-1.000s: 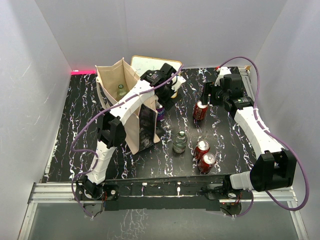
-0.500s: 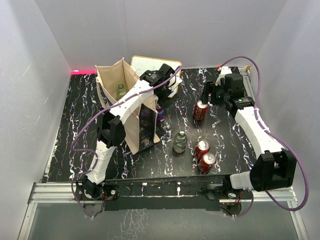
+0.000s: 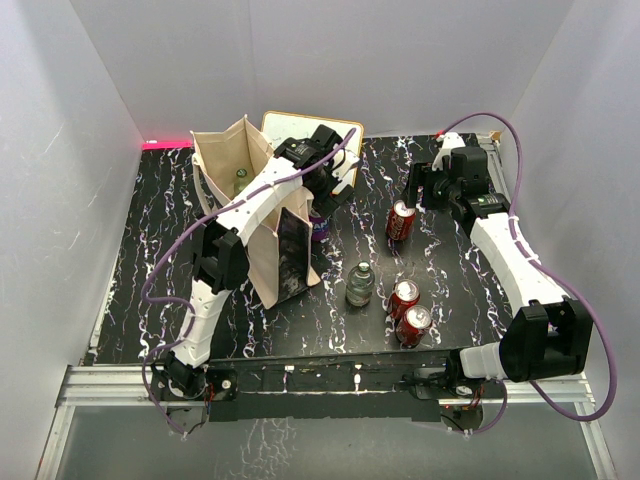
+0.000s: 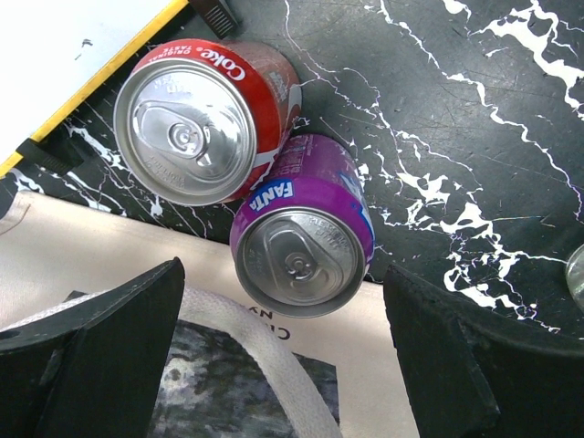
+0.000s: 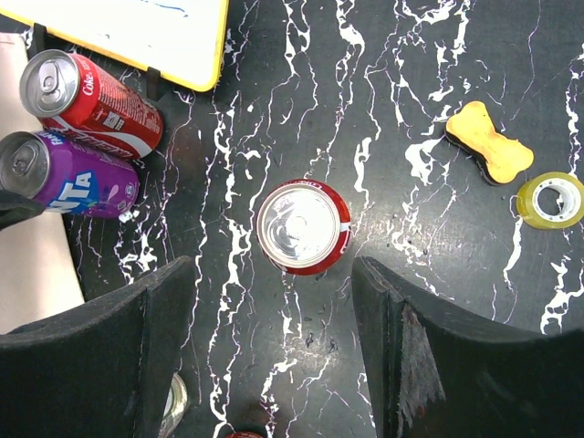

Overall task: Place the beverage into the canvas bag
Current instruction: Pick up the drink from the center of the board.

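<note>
Left pincer (image 4: 283, 274) has shifted toward the canvas bag (image 4: 82, 246). Jaws apart, empty, directly over the purple can (image 4: 301, 246) standing on the desk (image 4: 456, 109) just beside the bag. Right pincer (image 5: 274, 265) apart above a red can (image 5: 303, 226).

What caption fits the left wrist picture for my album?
Open left gripper hovering above a purple Fanta can and a red Coke can beside the beige canvas bag.

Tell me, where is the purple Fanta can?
In the left wrist view, the purple Fanta can stands upright mid-frame on the black table, right beside the red Coke can and the canvas bag.
</note>
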Motion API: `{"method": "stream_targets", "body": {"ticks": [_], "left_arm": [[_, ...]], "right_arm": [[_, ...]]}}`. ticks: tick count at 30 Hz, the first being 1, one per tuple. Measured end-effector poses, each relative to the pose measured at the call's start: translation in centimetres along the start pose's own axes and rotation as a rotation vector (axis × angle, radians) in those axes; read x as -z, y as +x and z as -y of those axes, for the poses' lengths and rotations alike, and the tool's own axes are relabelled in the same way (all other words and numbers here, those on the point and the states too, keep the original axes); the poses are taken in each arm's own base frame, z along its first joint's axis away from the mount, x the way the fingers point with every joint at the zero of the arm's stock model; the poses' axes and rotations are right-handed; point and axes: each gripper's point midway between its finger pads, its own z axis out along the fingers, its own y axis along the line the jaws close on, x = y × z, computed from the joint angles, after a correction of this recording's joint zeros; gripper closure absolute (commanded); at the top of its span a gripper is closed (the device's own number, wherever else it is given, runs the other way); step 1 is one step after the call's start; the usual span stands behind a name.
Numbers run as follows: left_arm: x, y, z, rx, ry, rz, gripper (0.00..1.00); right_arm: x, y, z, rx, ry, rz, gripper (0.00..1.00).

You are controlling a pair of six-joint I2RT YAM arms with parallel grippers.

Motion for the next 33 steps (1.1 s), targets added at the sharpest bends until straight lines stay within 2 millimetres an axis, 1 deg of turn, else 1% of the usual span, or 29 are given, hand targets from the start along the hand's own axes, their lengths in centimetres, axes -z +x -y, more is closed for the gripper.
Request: {"method": "stream_targets", "body": {"ticks": [2, 5, 8, 10, 14, 19, 23, 30, 31, 33], "left_arm": [[-0.4, 0.0, 0.1, -0.001, 0.007, -0.006, 0.14], [-1.7, 0.3, 0.3, -0.006, 0.019, -0.027, 0.16], [-3.1, 1.1, 0.6, -0.015, 0.031, -0.069, 0.18], [-3.5, 1.5, 0.7, -0.02, 0.036, -0.087, 0.19], [-3.7, 2.1, 0.8, -0.024, 0.042, -0.111, 0.22], [-3.7, 1.9, 0.8, -0.024, 0.042, -0.107, 0.28], [-3.4, 1.4, 0.9, -0.027, 0.051, -0.088, 0.37], [-3.4, 1.3, 1.0, -0.035, 0.061, -0.083, 0.53], [-3.4, 1.3, 1.1, -0.037, 0.063, -0.082, 0.58], [-3.4, 1.2, 1.2, -0.042, 0.072, -0.079, 0.74]], "right_arm": [[0.0, 0.0, 0.0, -0.002, -0.001, 0.0, 0.28], [0.0, 0.0, 0.1, -0.003, 0.0, 0.0, 0.29], [0.0, 0.0, 0.0, -0.003, -0.004, -0.001, 0.28], [0.0, 0.0, -0.1, -0.003, -0.008, -0.002, 0.28], [-0.2, 0.2, -0.1, -0.005, -0.012, -0.007, 0.28], [-0.4, 0.4, 0.1, -0.012, -0.012, -0.015, 0.29], [-0.5, 0.4, 0.1, -0.013, -0.013, -0.016, 0.28], [-0.5, 0.2, 0.1, -0.012, -0.014, -0.008, 0.28], [-0.5, 0.2, 0.1, -0.012, -0.014, -0.007, 0.28], [-0.5, 0.1, 0.1, -0.011, -0.015, -0.004, 0.29]]}}
